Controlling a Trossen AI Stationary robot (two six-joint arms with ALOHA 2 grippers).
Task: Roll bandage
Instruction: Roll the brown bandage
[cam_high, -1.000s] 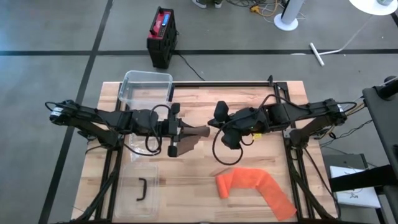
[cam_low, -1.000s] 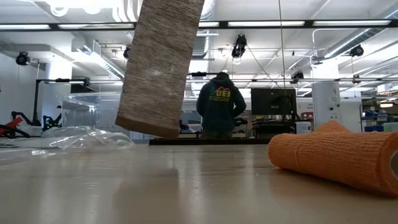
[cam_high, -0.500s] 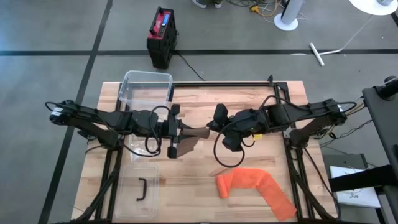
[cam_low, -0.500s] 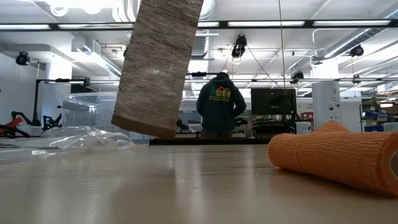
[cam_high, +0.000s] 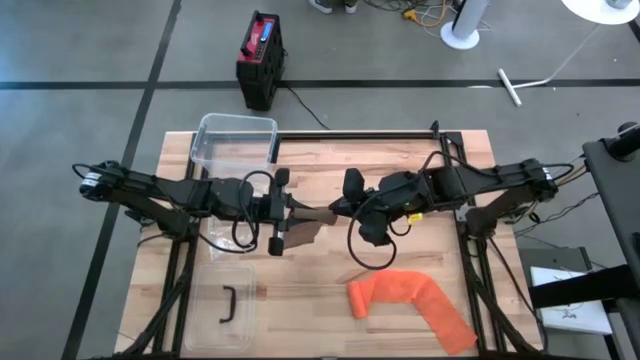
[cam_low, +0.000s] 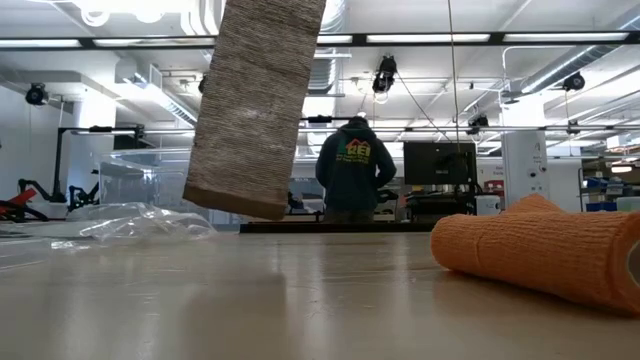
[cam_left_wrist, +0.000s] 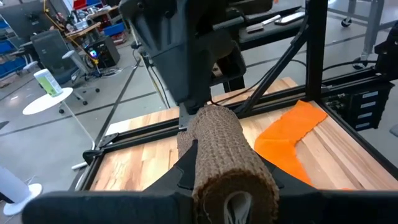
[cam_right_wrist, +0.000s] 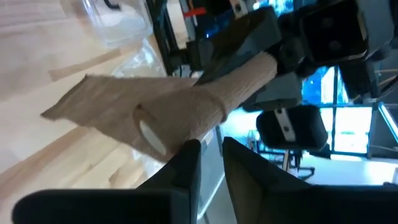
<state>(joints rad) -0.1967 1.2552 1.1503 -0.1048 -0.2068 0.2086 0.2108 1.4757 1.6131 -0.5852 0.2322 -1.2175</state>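
Observation:
A brown bandage roll (cam_high: 315, 213) is held in the air over the table's middle by my left gripper (cam_high: 292, 214), which is shut on it. A loose tail (cam_low: 255, 110) hangs from the roll, its lower edge clear of the table. My right gripper (cam_high: 340, 207) stands at the roll's free end (cam_right_wrist: 152, 137); a narrow gap with nothing in it shows between its fingers (cam_right_wrist: 211, 152). An orange bandage (cam_high: 410, 300) lies flat on the table at the near right. My left gripper pinches the roll (cam_left_wrist: 227, 155) between its two fingers, at the end nearest the wrist (cam_left_wrist: 233, 190). The fingers come level from the table's left and lie along the roll. The roll is lifted clear and about level, its tail hanging slack below. My right gripper has one fingertip (cam_right_wrist: 191, 149) right at the roll's edge; I cannot tell whether it touches.
A clear plastic box (cam_high: 235, 140) stands at the far left. A clear lid with a black handle (cam_high: 228, 303) lies at the near left. A person (cam_low: 357, 170) stands in the room beyond the table.
My right gripper has gone a little toward the table's near side, up to the roll's free end. The hanging tail has swayed slightly and stays clear of the table.

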